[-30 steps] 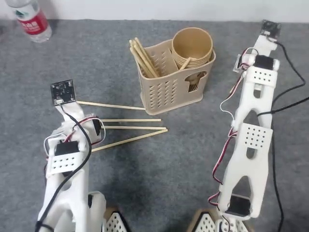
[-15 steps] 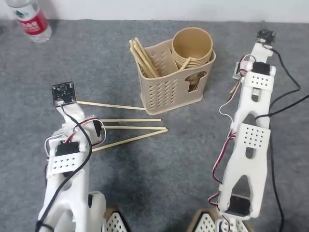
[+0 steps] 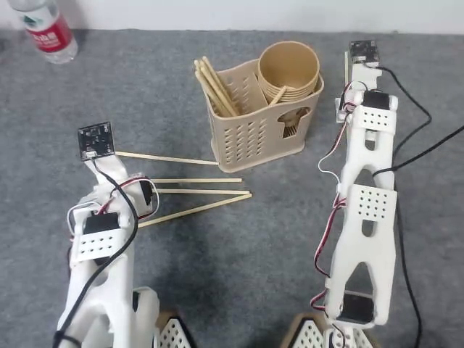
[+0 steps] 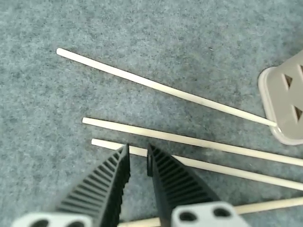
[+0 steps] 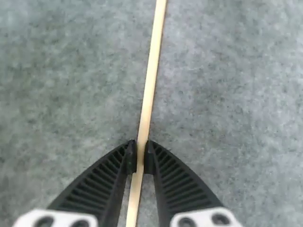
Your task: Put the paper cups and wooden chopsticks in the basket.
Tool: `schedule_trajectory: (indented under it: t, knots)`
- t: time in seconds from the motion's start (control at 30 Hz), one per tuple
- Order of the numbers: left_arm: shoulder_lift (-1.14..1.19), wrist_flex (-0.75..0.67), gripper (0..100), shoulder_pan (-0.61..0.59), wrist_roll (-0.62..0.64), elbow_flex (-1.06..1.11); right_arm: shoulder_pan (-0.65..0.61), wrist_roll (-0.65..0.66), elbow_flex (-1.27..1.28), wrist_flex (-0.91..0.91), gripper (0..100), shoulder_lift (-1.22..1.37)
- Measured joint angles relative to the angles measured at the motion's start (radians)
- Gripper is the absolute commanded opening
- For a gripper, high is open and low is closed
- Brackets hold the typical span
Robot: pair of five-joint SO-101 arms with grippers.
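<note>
A beige slotted basket holds stacked paper cups and several wooden chopsticks. Several more chopsticks lie on the grey carpet left of the basket. In the left wrist view my left gripper stands narrowly open, its tips over one end of a chopstick; two others lie just beyond. My right gripper is shut on a single chopstick, still lying on the carpet. The right arm stands just right of the basket.
A plastic water bottle lies at the far left corner. Cables trail beside the right arm. Bare carpet stretches between the two arms in front of the basket.
The right arm has swung left toward the basket and closed on a chopstick. The left arm has hardly moved.
</note>
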Motion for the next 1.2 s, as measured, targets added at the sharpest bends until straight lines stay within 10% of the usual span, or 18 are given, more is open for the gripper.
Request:
schedule_trajectory:
  t: [0.63,1.2]
  knots:
    - [0.0,0.0,5,0.0,0.0,0.0,0.129,0.163,-0.253,0.509,0.8,-0.057]
    - [0.0,0.0,5,0.0,0.0,0.0,0.13,0.063,-0.282,0.548,0.8,-0.658]
